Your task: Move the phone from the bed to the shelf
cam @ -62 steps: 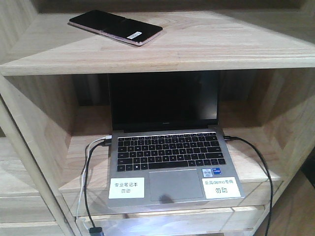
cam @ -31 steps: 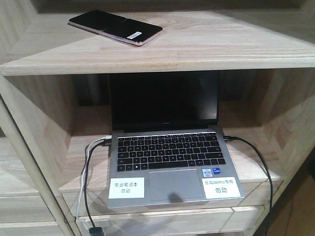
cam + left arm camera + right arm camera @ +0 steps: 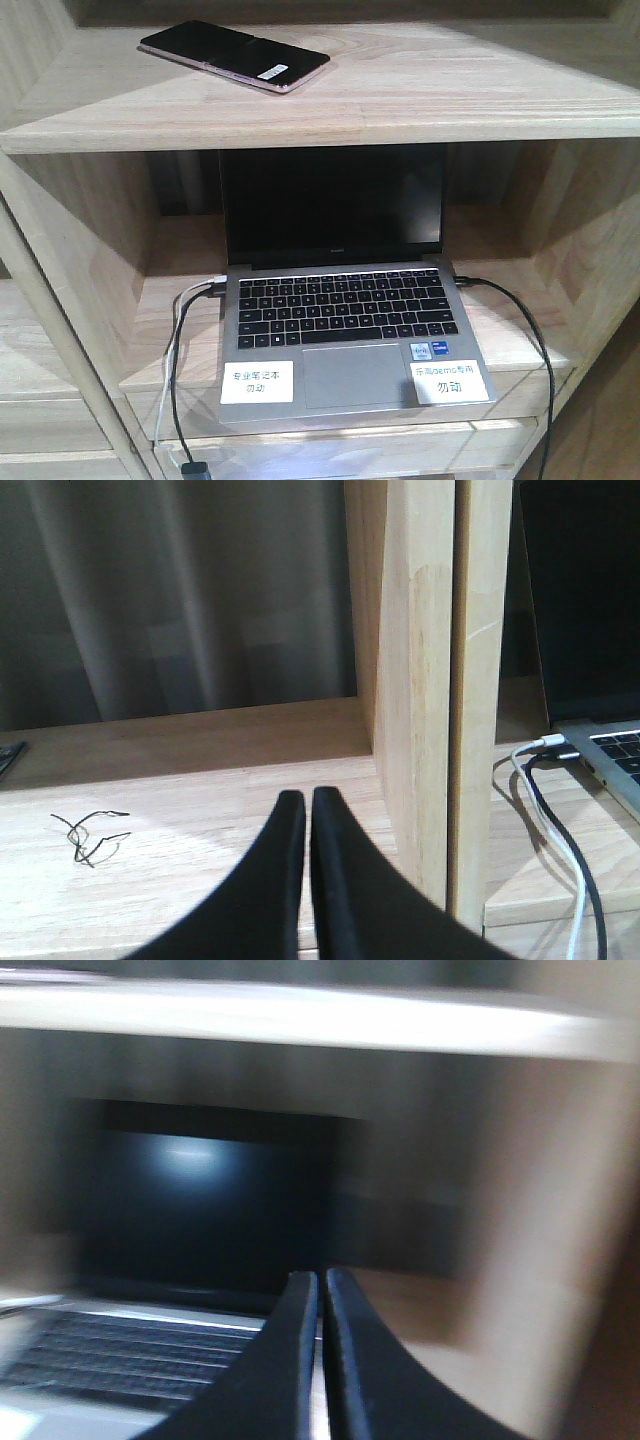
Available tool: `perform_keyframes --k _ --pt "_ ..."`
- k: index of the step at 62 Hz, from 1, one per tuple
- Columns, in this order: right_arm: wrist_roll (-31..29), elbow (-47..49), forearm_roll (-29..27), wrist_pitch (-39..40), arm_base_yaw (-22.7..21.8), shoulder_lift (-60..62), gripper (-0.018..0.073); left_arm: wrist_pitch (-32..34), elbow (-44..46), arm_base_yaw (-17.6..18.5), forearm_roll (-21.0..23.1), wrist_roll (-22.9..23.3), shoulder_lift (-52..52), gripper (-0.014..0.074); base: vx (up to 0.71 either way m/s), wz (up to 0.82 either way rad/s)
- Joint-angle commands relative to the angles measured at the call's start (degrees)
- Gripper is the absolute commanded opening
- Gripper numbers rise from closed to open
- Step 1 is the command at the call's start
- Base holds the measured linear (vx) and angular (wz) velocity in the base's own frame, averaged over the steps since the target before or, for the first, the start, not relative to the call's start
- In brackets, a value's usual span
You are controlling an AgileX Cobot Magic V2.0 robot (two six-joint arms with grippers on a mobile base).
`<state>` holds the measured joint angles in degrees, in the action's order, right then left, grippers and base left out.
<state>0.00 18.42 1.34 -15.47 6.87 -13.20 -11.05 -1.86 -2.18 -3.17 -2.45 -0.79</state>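
Observation:
The black phone [image 3: 235, 56] with a pinkish rim and a white barcode sticker lies flat on the upper board of the pale wood shelf [image 3: 420, 100], toward the left. No gripper shows in the front view. In the left wrist view my left gripper [image 3: 307, 798] is shut and empty, low over a wooden board left of an upright plank [image 3: 420, 700]. My right gripper [image 3: 321, 1278] is also shut and empty, facing the laptop in a blurred right wrist view. The bed is out of view.
An open grey laptop [image 3: 345, 330] with two white labels fills the compartment under the phone, with black and white cables [image 3: 180, 380] running off its left side and a black cable [image 3: 530, 350] off its right. A small tangle of wire [image 3: 88, 834] lies on the left board.
The phone and laptop have not moved. A dark shape at the bottom right edge of the front view has dropped out of sight.

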Motion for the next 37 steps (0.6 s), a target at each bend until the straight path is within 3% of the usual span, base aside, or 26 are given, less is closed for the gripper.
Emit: perform_keyframes --k 1,14,27,37 --pt "-0.62 -1.55 0.03 4.42 -4.05 1.16 -0.0003 4.05 1.46 0.02 0.26 0.22 -0.66 0.0001 0.00 0.00" --pt "-0.62 -11.96 -2.15 5.52 -8.71 9.44 -0.0003 4.05 1.46 0.02 0.26 0.22 -0.66 0.0001 0.00 0.00" --pt "-0.50 -20.54 -2.15 9.82 -8.70 14.39 -0.0003 4.05 1.46 0.02 0.26 0.22 -0.66 0.0001 0.00 0.00" --pt "-0.51 -20.49 -2.07 7.90 -8.65 14.46 -0.0003 4.05 1.46 0.02 0.26 0.22 -0.66 0.0001 0.00 0.00"
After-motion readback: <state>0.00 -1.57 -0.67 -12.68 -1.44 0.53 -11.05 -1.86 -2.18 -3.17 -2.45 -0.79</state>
